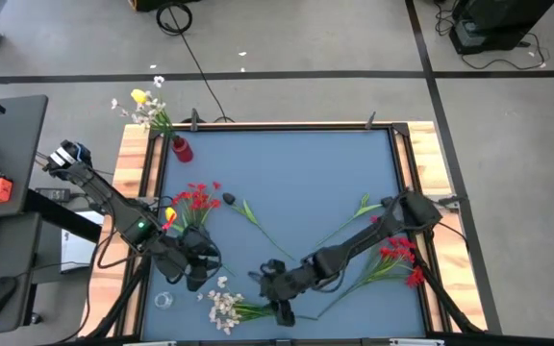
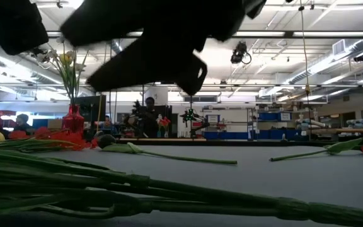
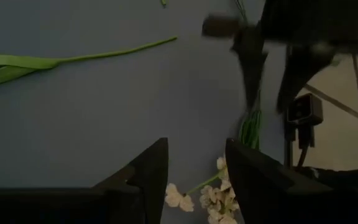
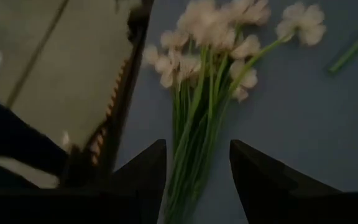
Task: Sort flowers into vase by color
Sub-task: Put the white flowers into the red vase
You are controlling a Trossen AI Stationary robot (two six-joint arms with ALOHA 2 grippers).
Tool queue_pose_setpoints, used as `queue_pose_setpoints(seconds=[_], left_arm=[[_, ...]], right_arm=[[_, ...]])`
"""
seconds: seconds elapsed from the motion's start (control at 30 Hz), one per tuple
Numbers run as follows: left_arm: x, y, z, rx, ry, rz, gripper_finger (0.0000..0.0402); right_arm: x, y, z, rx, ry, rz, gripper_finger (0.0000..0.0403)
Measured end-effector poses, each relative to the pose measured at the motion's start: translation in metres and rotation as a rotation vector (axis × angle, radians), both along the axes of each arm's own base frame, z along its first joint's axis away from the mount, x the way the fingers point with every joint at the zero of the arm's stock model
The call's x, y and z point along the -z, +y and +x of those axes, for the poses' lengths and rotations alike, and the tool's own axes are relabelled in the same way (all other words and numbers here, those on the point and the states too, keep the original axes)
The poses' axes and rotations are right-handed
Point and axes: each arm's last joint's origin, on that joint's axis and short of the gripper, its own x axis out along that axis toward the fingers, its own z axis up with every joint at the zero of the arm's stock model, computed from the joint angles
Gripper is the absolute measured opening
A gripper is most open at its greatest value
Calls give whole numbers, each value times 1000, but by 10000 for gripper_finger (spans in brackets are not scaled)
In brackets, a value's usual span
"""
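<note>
A bunch of white flowers (image 1: pixel 225 308) lies near the table's near edge, its green stems (image 4: pixel 191 155) pointing toward the right. My right gripper (image 4: pixel 197 146) hovers open over those stems, one finger on either side, apart from them. My left gripper (image 3: pixel 196 146) hangs open just left of the bunch, with white blossoms (image 3: pixel 213 199) below it and nothing between its fingers. The red vase (image 1: pixel 182 149) stands at the far left corner with yellow and white flowers (image 1: pixel 145 104) sticking up from it. Red flowers (image 1: pixel 198 198), a dark bud (image 1: pixel 228 200) and a yellow tulip (image 1: pixel 169 215) lie on the mat.
More red flowers (image 1: pixel 402 258) lie by the right edge, and loose green stems (image 1: pixel 258 219) (image 1: pixel 352 219) cross the middle of the mat. A small clear object (image 1: pixel 164 300) sits at the near left. Wooden rails (image 1: pixel 135 163) border the mat.
</note>
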Motion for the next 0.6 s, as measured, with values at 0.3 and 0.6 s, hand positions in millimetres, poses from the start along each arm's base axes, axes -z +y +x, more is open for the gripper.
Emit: queue_pose_setpoints(seconds=[0.3,0.6], left_arm=[[0,2,1,-11,2,1,167],[0,2,2,29,-13,70,167]], right_arm=[[24,26,7,-78,-3,-92,185],[39,24,-2,-82,124,-159,182]])
